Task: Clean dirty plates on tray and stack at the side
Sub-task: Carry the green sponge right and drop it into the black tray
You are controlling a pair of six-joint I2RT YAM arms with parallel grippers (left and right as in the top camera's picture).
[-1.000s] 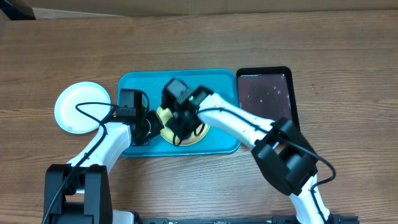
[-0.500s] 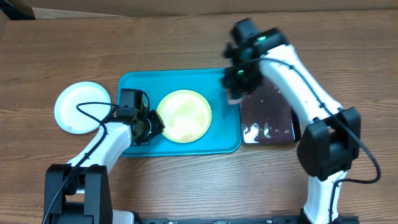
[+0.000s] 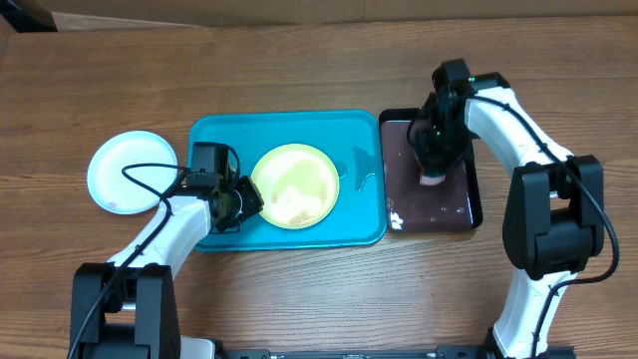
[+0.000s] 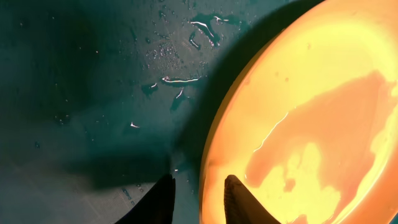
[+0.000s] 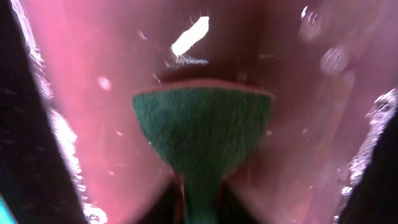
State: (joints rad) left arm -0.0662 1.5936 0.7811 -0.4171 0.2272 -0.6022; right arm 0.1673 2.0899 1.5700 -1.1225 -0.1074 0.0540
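Observation:
A yellow-green plate (image 3: 294, 186) lies wet in the turquoise tray (image 3: 359, 214). My left gripper (image 3: 245, 199) is opening at its left rim. In the left wrist view the fingers (image 4: 199, 200) straddle the rim of the plate (image 4: 311, 124), one over the plate and one over the tray floor (image 4: 93, 74). A white plate (image 3: 130, 172) lies on the table left of the tray. My right gripper (image 3: 436, 168) is over the black tray (image 3: 444, 209), letting go of a green sponge (image 5: 202, 127) that is between the fingers (image 5: 199, 202).
The black tray's wet floor (image 5: 93, 93) fills the right wrist view, with water drops and foam at its front left corner (image 3: 394, 214). Water streaks lie on the turquoise tray right of the plate (image 3: 364, 179). Wooden table surrounds both trays.
My right arm left the yellow-green plate, swung right past the tray's far corner and came down over the black tray with the sponge. The plate is now uncovered. The left arm has not moved.

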